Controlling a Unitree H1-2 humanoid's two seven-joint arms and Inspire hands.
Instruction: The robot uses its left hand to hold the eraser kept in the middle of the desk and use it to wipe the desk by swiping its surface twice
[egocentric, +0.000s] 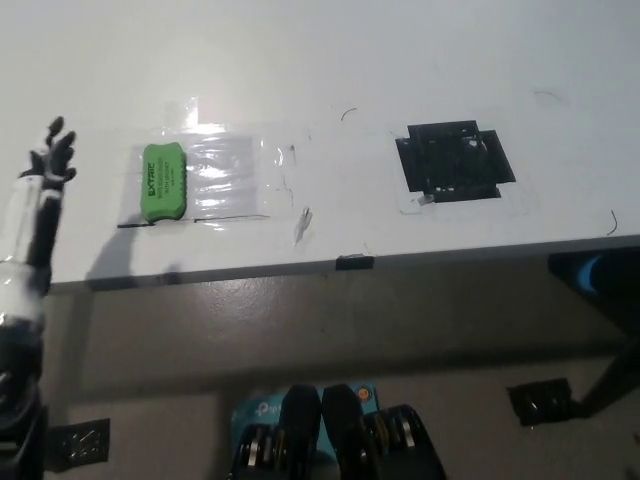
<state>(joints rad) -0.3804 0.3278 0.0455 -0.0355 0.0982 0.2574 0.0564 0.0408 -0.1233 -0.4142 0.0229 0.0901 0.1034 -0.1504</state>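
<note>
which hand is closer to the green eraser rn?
Left. The white left hand is raised over the desk edge, just left of the green eraser, not touching it. The right hand is out of view.

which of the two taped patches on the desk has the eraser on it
The clear shiny patch near the left hand; the green eraser lies on its left end. The black patch is bare.

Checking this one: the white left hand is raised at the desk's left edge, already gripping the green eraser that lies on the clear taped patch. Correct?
Not quite. In the head view the left hand is raised at the left edge of the desk, but it holds nothing; its fingers are apart. The green eraser lies untouched on the clear taped patch, to the right of the hand.
</note>
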